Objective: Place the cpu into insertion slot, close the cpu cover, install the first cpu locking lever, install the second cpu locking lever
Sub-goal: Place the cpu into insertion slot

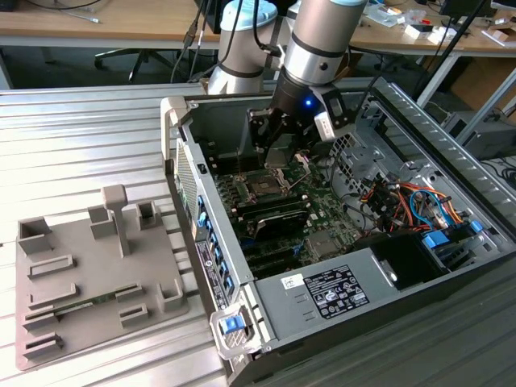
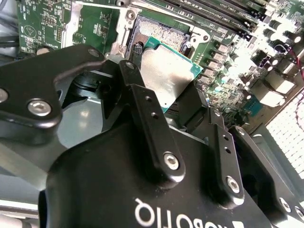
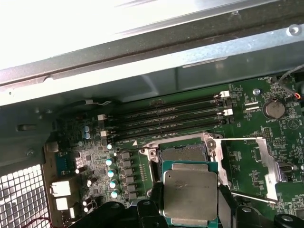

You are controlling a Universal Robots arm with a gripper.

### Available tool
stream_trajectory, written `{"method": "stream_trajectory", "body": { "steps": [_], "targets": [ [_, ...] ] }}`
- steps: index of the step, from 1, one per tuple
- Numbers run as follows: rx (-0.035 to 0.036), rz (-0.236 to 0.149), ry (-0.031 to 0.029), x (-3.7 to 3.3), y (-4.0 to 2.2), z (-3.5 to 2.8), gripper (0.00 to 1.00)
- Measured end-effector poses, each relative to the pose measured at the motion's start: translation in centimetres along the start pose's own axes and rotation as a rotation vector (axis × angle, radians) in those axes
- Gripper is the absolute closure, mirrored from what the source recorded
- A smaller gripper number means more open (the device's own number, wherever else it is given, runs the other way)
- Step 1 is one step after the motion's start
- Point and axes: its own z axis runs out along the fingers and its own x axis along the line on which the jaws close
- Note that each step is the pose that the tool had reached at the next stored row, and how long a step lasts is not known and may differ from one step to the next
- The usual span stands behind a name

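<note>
Right, the gripper (image 1: 278,143) is down inside the open computer case (image 1: 419,106), over the green motherboard (image 1: 318,214). It has the cpu (image 3: 190,192) pinched between its black fingers (image 2: 148,118), one on each of two opposite edges. In the second wrist view the chip's silvery-grey top faces up, with a strip of green rim peeking out along one side.

It's right at the insertion slot (image 3: 183,153). In the first wrist view the chip overlaps the slot's nearer edge while the rest of the dark socket lies uncovered. Whether a corner touches the metal rim, I can't tell.

The cpu cover (image 3: 270,166) is swung open, away from the slot, and green board shows through its cut-out centre. A thin locking lever (image 3: 240,139) runs along one edge of that frame and a second lever (image 3: 249,197) along the opposite edge.

Black memory slots (image 3: 171,116) line up just beyond the socket, with a coin cell battery (image 3: 274,109) near their end.

Over on the exterior view's left, a grey fixture tray (image 1: 89,274) sits on the slatted metal table (image 1: 81,145), well apart from the case.
</note>
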Motion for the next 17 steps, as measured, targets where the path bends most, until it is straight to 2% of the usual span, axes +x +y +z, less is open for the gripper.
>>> {"method": "stream_trajectory", "body": {
  "steps": [17],
  "targets": [
    [-0.0024,0.112,-0.0003,0.00,0.00,0.10,0.45]
  ]
}}
